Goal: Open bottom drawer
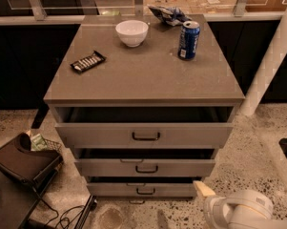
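The grey cabinet has three drawers, each pulled out a little. The bottom drawer (114, 190) is the lowest, with a flat grey front and a small dark bar handle (145, 192); a dark gap shows above its front. My gripper (203, 190) is at the bottom right on the white arm (240, 211), low near the floor. Its tan tip is just right of the bottom drawer's right end, to the right of the handle. It holds nothing that I can see.
On the cabinet top stand a white bowl (132, 32), a blue soda can (189, 39), a dark snack bar (87, 61) and a chip bag (168, 14). A dark bag (24, 161) and cables lie on the floor at left. A white post (269, 66) stands at right.
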You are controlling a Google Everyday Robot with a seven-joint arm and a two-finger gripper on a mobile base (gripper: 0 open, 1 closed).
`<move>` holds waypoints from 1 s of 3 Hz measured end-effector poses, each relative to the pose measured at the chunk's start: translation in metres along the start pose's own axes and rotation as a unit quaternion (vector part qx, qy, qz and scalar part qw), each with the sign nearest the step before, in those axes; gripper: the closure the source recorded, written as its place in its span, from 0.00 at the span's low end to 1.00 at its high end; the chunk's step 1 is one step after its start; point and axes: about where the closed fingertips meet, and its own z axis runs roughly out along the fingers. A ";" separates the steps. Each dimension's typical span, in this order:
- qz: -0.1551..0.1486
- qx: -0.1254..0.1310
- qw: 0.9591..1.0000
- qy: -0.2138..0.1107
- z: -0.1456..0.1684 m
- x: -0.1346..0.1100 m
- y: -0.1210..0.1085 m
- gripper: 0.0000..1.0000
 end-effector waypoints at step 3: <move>0.053 0.009 0.999 -0.007 0.073 -0.081 0.050 0.00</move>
